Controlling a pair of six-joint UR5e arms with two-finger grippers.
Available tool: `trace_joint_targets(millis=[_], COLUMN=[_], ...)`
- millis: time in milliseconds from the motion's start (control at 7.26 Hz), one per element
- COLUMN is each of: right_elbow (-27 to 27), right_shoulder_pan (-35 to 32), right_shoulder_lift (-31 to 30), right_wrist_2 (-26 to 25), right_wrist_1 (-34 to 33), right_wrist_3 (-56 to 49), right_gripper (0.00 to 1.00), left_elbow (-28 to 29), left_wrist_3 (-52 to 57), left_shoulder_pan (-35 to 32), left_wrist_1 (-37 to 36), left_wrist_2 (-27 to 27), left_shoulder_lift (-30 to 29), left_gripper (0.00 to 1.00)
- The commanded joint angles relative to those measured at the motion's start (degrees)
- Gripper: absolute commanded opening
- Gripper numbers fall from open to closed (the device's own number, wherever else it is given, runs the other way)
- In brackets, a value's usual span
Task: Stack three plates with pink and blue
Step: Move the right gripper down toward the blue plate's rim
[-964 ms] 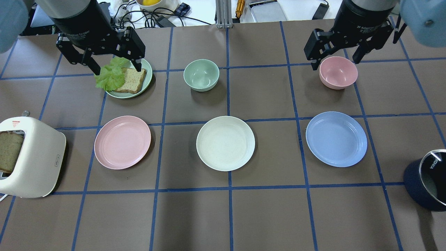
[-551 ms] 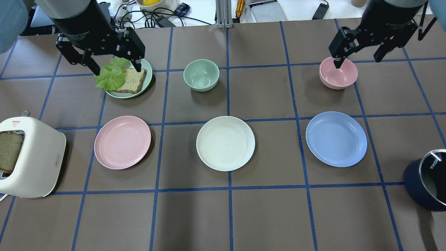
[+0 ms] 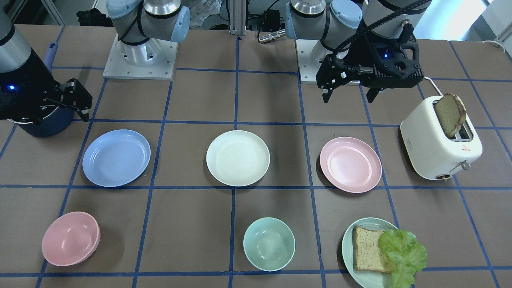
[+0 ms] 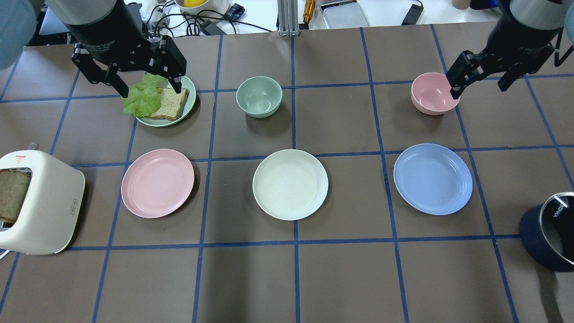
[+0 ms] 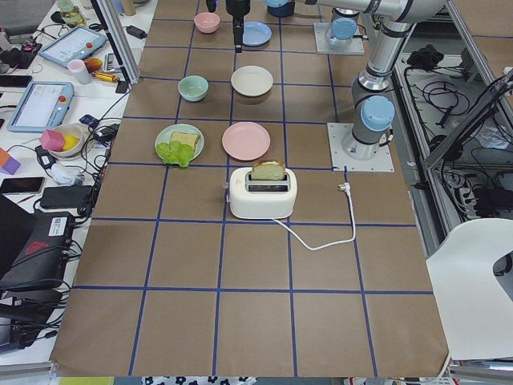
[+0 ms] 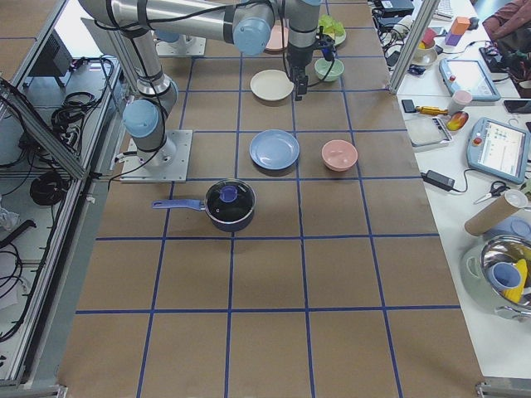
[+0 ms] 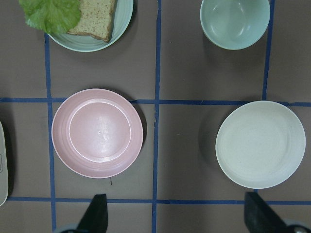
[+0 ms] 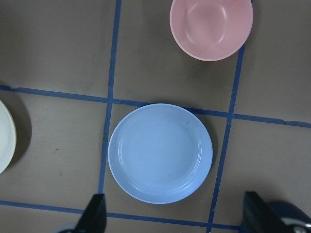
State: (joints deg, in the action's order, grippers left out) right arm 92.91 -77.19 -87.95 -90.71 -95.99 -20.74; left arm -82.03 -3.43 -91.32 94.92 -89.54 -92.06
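Note:
Three plates lie apart in a row on the brown table: the pale pink plate (image 4: 158, 183) on the left, the cream-white plate (image 4: 290, 184) in the middle and the light blue plate (image 4: 432, 178) on the right. My left gripper (image 4: 151, 89) is open and empty, high over the left middle of the table. Its wrist view looks down on the pink plate (image 7: 97, 132) and the cream plate (image 7: 260, 144). My right gripper (image 4: 478, 89) is open and empty, high on the right over the blue plate. Its wrist view shows the blue plate (image 8: 160, 153) below.
A mint plate (image 4: 191, 99) with bread and lettuce sits beyond the left gripper. A mint bowl (image 4: 259, 96) and a pink bowl (image 4: 432, 94) stand in the far row. A white toaster (image 4: 45, 206) stands at the left edge and a dark blue pot (image 4: 545, 233) at the right edge.
My right gripper has moved to the right in the overhead view, to above the blue plate. The left arm and all the plates have not moved.

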Motion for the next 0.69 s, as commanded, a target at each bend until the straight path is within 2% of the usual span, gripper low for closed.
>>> trace_joint_targets(millis=[0, 275, 551], right_elbow=[8.47, 14.64, 15.90], right_shoulder_pan=[2.64, 3.44, 5.54], right_shoulder_lift=[0.23, 0.32, 2.15], right_wrist_2=[0.00, -0.08, 0.18], right_wrist_1=[-10.39, -19.81, -20.46], right_wrist_3=[-2.46, -4.73, -5.18], right_gripper=[1.00, 1.00, 1.00], left_elbow=[-0.24, -0.24, 0.37], left_wrist_3=[0.00, 0.00, 0.26], left_shoulder_pan=[0.00, 0.00, 0.18], left_wrist_1=[0.00, 0.09, 0.00], left_wrist_2=[-0.11, -0.20, -0.11], left_shoulder_lift=[0.22, 0.13, -0.22], left_gripper=[1.00, 1.00, 1.00])
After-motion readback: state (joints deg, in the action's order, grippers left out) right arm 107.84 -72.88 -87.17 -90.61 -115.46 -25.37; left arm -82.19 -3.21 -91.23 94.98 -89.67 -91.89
